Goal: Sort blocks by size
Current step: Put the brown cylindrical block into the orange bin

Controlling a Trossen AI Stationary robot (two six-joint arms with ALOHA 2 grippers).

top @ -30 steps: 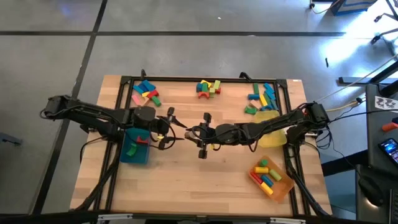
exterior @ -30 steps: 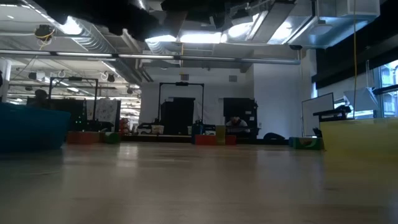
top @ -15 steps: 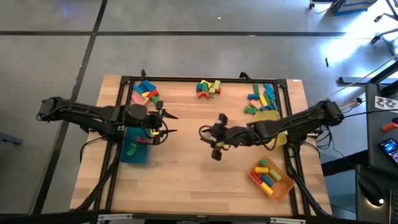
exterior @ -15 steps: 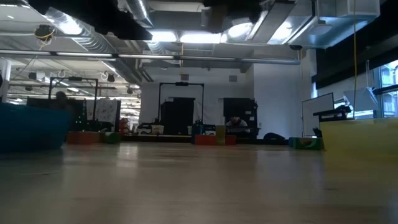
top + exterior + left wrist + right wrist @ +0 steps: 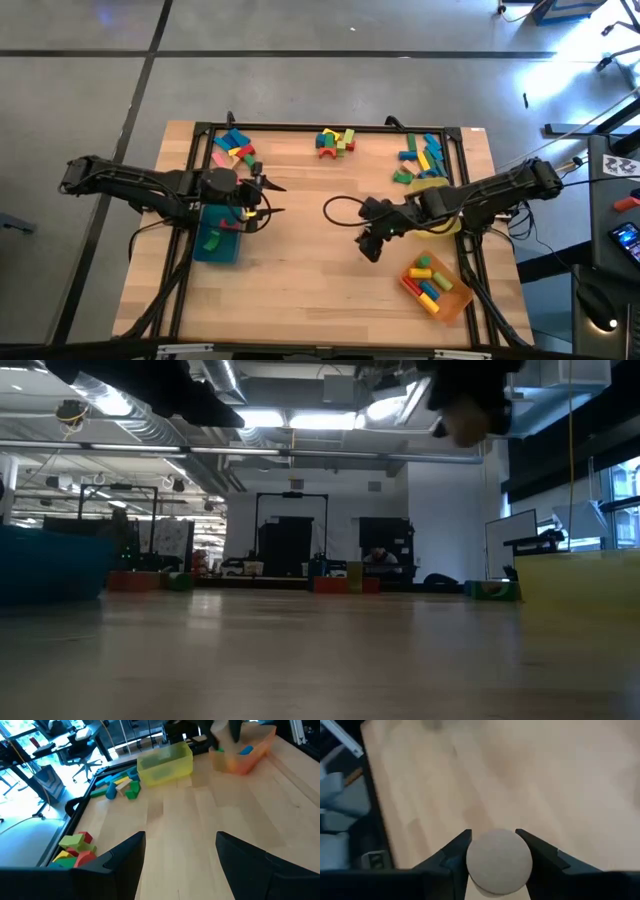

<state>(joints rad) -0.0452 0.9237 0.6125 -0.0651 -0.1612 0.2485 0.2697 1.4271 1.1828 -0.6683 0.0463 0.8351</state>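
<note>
Orange tray: nearest the front edge, on the table's right side. Holds yellow, green, blue and red blocks lying side by side.

Right gripper: above bare wood right of the table's centre, just up and left of the orange tray. Its fingers are closed on a round-faced block, a pale wooden disc end-on in the right wrist view, pinched on both sides and carried clear of the tabletop. The block's painted colour cannot be told.

Teal tray: left side, mid-depth. Contains a green block and a red block.

Left gripper: just right of the far right corner of the teal tray, fingers spread wide apart with nothing between them. A spot of yellow shows just beside it; what this is cannot be told.

Yellow tray: right side, mid-depth, partly covered by the right arm. Appears empty.

Table: light wood, dark metal frame along its sides and far edge.

Far-left pile: blue, pink, yellow, red and green blocks, loose, near the far left corner.

Far-centre pile: red arch with yellow, green and blue pieces, at the middle of the far edge.

Far-right pile: mainly blue bars with green and yellow pieces, just beyond the yellow tray.
</note>
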